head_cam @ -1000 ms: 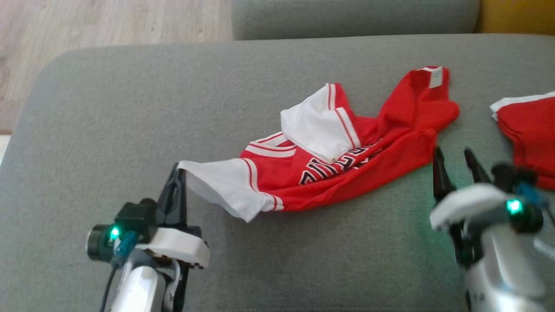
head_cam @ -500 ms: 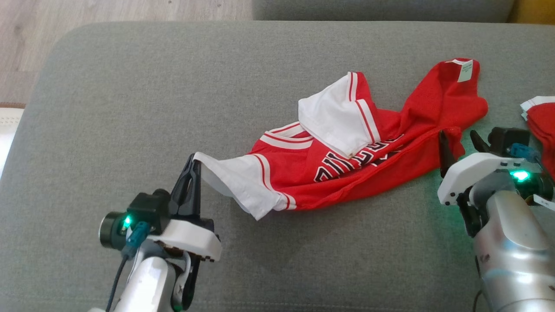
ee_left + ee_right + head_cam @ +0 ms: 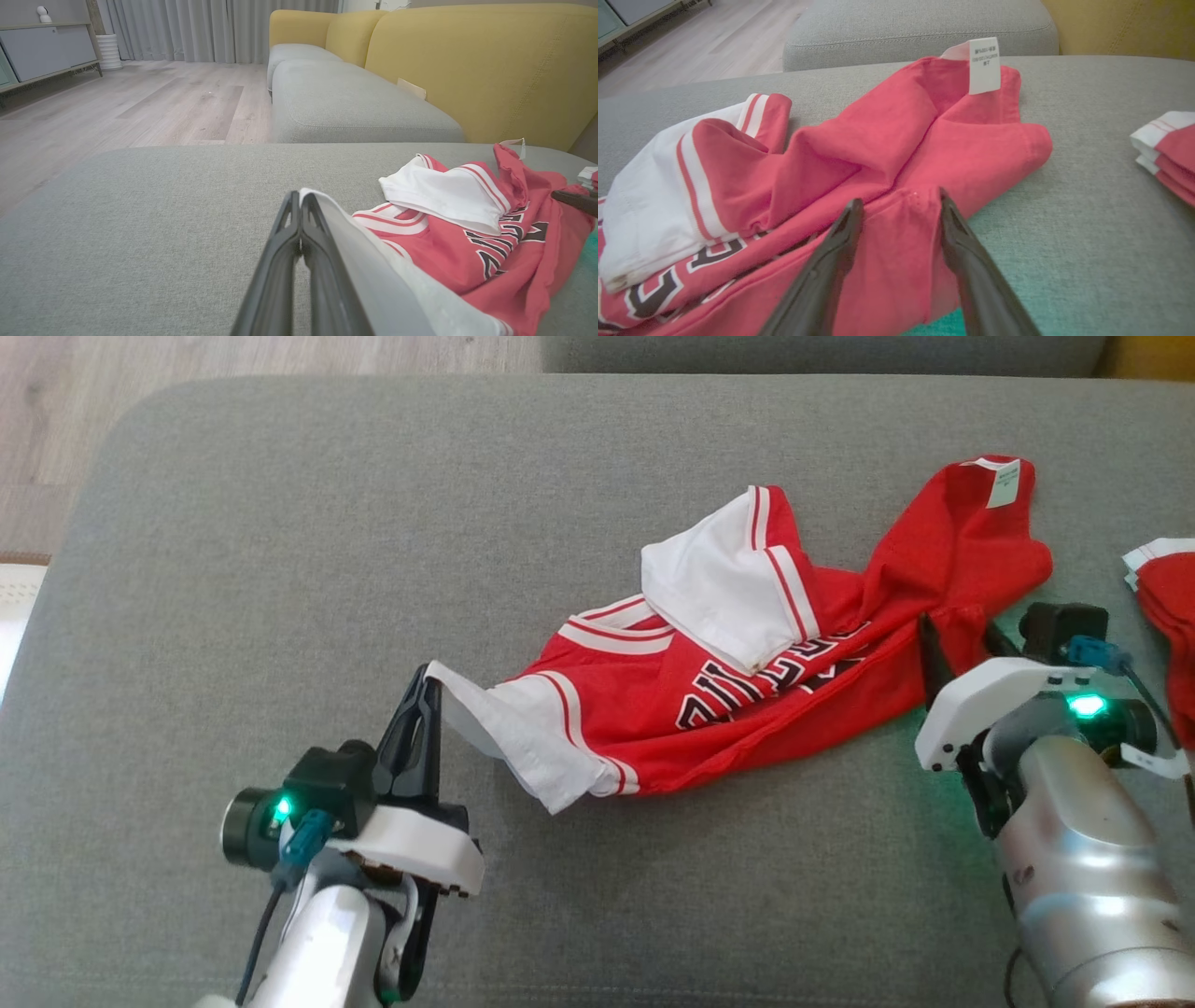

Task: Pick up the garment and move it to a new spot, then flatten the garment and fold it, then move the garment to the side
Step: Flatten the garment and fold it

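Roughly: flatten step, second grasp pending, as I read it.

Left gripper [image 3: 425,679] is closed tight, pinching the edge of the white sleeve [image 3: 504,728] and holding that corner a bit off the cushion [image 3: 280,523]. The garment [image 3: 747,700] trails right from there, bunched mid-cushion, with the other sleeve flopped over the chest lettering and the care label [image 3: 1004,485] sticking up at the far end.

Right gripper [image 3: 957,635] has its jaws apart and holds nothing. In the right wrist view the fingers straddle a ridge of red fabric near the body seam. Can't tell from that angle whether both tips are down to the cushion or just resting on the cloth.

Next move, my call:
- close right on that ridge, with enough bite to catch the layer and not slip off
- then draw the arms apart to tension the shirt and lay it flat
- watch the top sleeve, which probably needs flipping out before any fold

Folded red-and-white stack [image 3: 1167,616] sits just beside the right arm, so keep clear of it.

Surface is grey woven upholstery, soft, so expect drag. Around it: a second grey seat [image 3: 355,102], yellow sofa back [image 3: 467,56], pale wood floor [image 3: 140,107], grey curtains [image 3: 210,28] and a low cabinet [image 3: 46,51] far left.
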Motion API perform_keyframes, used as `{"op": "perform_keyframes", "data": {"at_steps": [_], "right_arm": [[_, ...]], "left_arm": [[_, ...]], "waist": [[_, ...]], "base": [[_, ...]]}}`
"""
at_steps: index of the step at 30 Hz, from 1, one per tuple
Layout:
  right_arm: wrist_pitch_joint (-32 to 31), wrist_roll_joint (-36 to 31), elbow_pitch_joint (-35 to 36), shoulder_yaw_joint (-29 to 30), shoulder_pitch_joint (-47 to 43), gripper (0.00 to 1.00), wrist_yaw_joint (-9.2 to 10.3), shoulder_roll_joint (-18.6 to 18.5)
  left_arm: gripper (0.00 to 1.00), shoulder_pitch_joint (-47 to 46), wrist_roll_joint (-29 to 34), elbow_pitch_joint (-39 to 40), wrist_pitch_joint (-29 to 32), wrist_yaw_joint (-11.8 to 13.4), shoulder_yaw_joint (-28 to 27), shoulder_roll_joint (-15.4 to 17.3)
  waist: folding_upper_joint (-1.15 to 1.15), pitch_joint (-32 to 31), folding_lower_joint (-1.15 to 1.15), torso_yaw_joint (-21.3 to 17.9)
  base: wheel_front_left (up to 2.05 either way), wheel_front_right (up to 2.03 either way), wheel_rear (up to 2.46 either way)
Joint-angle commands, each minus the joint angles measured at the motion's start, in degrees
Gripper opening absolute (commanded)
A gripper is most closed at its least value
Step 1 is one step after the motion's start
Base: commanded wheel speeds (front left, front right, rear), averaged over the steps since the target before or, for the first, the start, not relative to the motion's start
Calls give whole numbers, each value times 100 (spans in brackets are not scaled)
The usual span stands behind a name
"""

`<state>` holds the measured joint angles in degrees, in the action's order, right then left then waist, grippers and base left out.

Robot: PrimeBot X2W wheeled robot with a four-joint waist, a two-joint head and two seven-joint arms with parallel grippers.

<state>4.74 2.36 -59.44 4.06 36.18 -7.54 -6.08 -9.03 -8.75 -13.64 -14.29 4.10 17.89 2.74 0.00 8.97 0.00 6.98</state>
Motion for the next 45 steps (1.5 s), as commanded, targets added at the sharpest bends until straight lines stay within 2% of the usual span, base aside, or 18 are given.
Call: {"op": "perform_keyframes", "data": {"at_steps": [1, 8, 12, 15, 18, 19, 23, 27, 31, 37, 45], "right_arm": [[135, 70, 74, -205, 255, 0, 5, 34], [557, 210, -50, -453, 296, 0, 5, -25], [862, 340, 240, -546, 237, 0, 5, -36], [980, 478, 852, -640, 167, 0, 5, -127], [1012, 641, 1814, -855, 88, 0, 5, -371], [1012, 641, 1814, -855, 88, 0, 5, -371], [1000, 861, 3190, -1126, 61, 0, 5, -918], [672, 1014, 4275, -1263, 130, 0, 5, -1349], [268, 1062, 5087, -1247, 189, 0, 5, -1548], [-300, 1058, 6132, -1060, -33, 0, 5, -1567], [-1323, 956, 7559, -490, -769, 0, 5, -1343]], "left_arm": [[0, -287, -48, 141, -71, 33, -154, 14], [0, -228, -41, 105, -71, 41, -254, 14], [0, -173, -157, 213, -71, 59, -455, 14], [0, -208, -400, 338, -71, 7, -735, 14], [0, -443, -479, 521, -71, -128, -1048, 37], [0, -443, -479, 521, -71, -128, -1048, 37], [0, -1052, -522, 846, -71, -334, -1445, 161], [0, -1800, -614, 1098, -71, -463, -1725, 268], [0, -2440, -702, 1306, -32, -522, -1814, 366], [0, -2862, -747, 1845, 348, -546, -1848, 572], [0, -2613, -825, 2992, 1198, -470, -1980, 886]], "waist": [[0, -6, 0, 1], [0, -120, 0, -99], [0, -248, 0, -261], [0, -338, 0, -423], [0, -442, 0, -602], [0, -442, 0, -602], [0, -603, 0, -806], [0, -830, 0, -937], [0, -1004, 0, -990], [0, -1171, 0, -997], [0, -1197, 0, -938]], "base": [[0, 0, 0], [0, 0, 0], [0, 0, 0], [0, 0, 0], [0, 0, 0], [0, 0, 0], [0, 0, 0], [0, 0, 0], [0, 0, 0], [0, 0, 0], [0, 0, 0]]}}
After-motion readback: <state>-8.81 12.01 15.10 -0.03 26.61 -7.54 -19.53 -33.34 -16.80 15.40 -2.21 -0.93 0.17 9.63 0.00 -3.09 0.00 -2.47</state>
